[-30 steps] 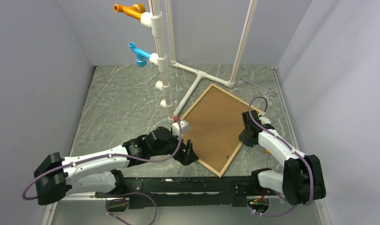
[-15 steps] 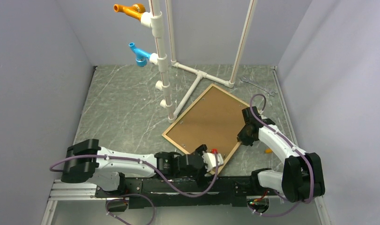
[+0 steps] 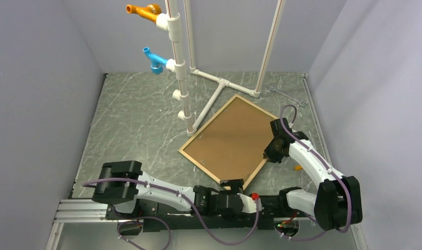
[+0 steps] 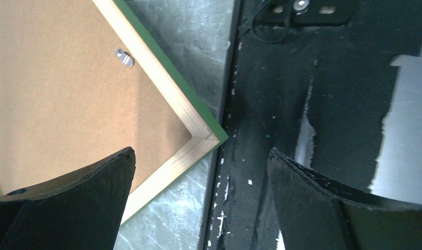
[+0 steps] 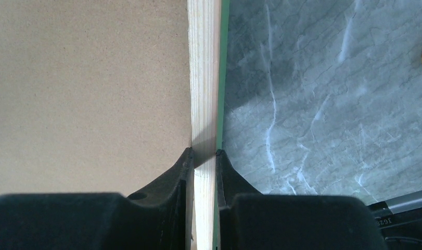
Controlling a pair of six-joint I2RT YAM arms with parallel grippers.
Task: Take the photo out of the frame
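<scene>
Frame [image 3: 212, 170] lies back-up on the table [image 3: 136, 120], its brown backing board [image 3: 232, 138] showing. The right gripper [image 5: 203, 153] is clamped on the frame's right-hand rail. The left gripper [image 4: 201, 153] hangs spread wide above the frame's near corner, gripping nothing.

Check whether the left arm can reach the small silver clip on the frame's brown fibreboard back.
Probably yes: the open left pincer hangs near the small silver clip, and nothing covers it.

The green-edged frame [image 3: 212, 166] lies flat and face down, turned diagonally, brown backing [image 3: 229, 140] upward.
</scene>
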